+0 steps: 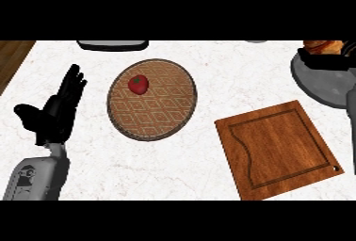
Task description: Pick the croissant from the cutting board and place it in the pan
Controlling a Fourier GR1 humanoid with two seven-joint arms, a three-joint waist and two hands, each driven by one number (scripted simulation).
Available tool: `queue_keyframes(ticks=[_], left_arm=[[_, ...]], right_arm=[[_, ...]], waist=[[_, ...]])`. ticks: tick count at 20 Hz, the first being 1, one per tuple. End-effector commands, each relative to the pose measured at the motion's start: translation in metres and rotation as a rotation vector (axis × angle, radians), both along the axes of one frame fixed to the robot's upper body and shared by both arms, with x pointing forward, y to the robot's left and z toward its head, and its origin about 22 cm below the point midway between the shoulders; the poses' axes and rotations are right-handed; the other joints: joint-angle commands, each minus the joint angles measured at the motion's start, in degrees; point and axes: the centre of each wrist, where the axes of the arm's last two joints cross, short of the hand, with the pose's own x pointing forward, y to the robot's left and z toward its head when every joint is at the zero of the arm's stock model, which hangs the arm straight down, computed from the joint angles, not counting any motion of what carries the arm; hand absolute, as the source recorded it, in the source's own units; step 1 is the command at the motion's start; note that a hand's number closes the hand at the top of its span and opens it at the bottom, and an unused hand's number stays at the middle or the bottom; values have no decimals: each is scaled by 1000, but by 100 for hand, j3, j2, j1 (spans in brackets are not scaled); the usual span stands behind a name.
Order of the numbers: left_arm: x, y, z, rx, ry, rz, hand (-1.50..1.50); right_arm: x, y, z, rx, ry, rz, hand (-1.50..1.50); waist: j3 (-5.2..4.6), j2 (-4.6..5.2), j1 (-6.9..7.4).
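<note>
The wooden cutting board [278, 148] lies at the lower right with nothing on it. At the upper right edge, the golden-brown croissant [324, 46] sits in my right hand [328, 60], whose black fingers curl round it and hide its lower part. Hand and croissant are over the grey pan [319, 84], which is cut off by the view's right edge. I cannot tell whether the croissant touches the pan. My left hand [55, 113] rests open at the far left, fingers straight and pointing up, away from all of these.
A round woven plate [156, 117] with a red tomato [138, 84] on it sits mid-counter, left of the board. A dark grey object [112, 44] lies at the counter's far edge. The wooden floor [12, 56] shows past the counter's left corner.
</note>
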Motion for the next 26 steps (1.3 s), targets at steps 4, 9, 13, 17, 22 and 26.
queue_keyframes(ticks=[4, 9, 13, 17, 22, 26], left_arm=[[6, -8, -2, 1, 7, -21, 0], [2, -10, 0, -7, -11, -43, 0], [4, -8, 2, -2, -21, -52, 0], [5, -10, -1, -13, -28, -70, 0], [10, -16, 3, 14, -33, -69, 0], [15, -12, 19, 12, -44, -56, 0]], right_arm=[[-6, -86, -19, -153, 11, -129, 150], [-15, -126, -18, -184, 10, -207, 150], [-25, -133, -52, -156, 33, -222, 150], [-30, -137, -64, -144, 44, -222, 150], [-29, -131, -81, 181, 183, -118, -150], [-35, -135, -88, 286, 172, -42, -150]], waist=[[8, 71, 87], [25, 142, 302], [34, 164, 333], [42, 196, 400], [63, 242, 422], [66, 195, 383]])
